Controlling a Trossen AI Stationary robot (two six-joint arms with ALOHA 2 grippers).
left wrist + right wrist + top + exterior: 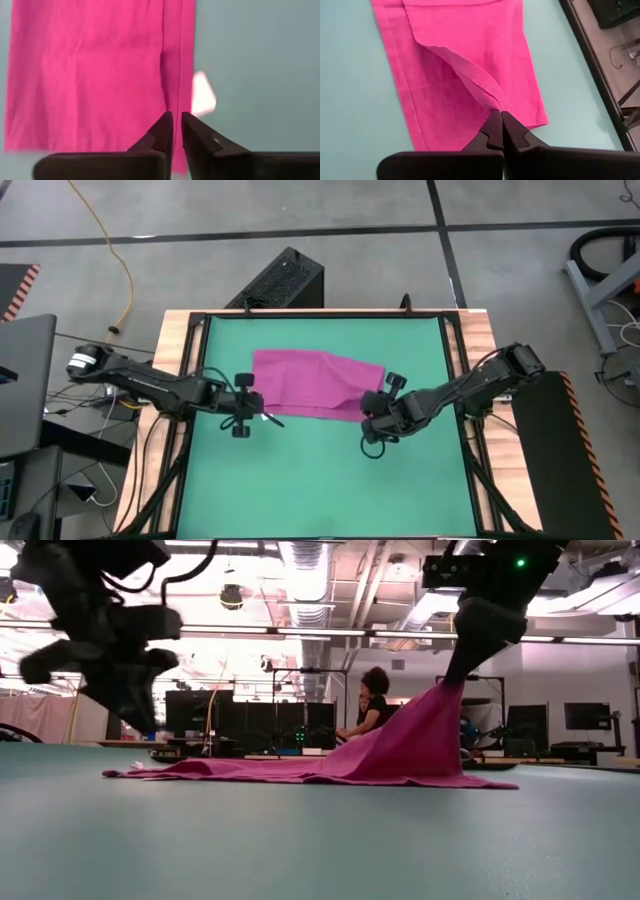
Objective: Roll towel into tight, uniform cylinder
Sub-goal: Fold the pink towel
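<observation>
The towel (315, 385) lies near the middle of the green mat (320, 490), and you have one arm at each end of its near edge. Your right gripper (501, 119) is pinched tight on a bit of the cloth, and in the low view that corner is pulled up off the mat like a little tent. Your left gripper (176, 125) hangs just above the other near corner, next to the white tag (202, 95); its fingers stand a tiny bit apart and I see no cloth between them. So watch out: only one side is held. If you lift or pull more with the right one, the towel could slide or twist across the mat, and the roll would start crooked. The pinch is small too, so the cloth could slip out. If the left one comes down in the wrong spot, it may grab only the tag or miss the edge. The towel is bright pink and soft, mostly flat, with one fold line across it, and not rolled at all yet
</observation>
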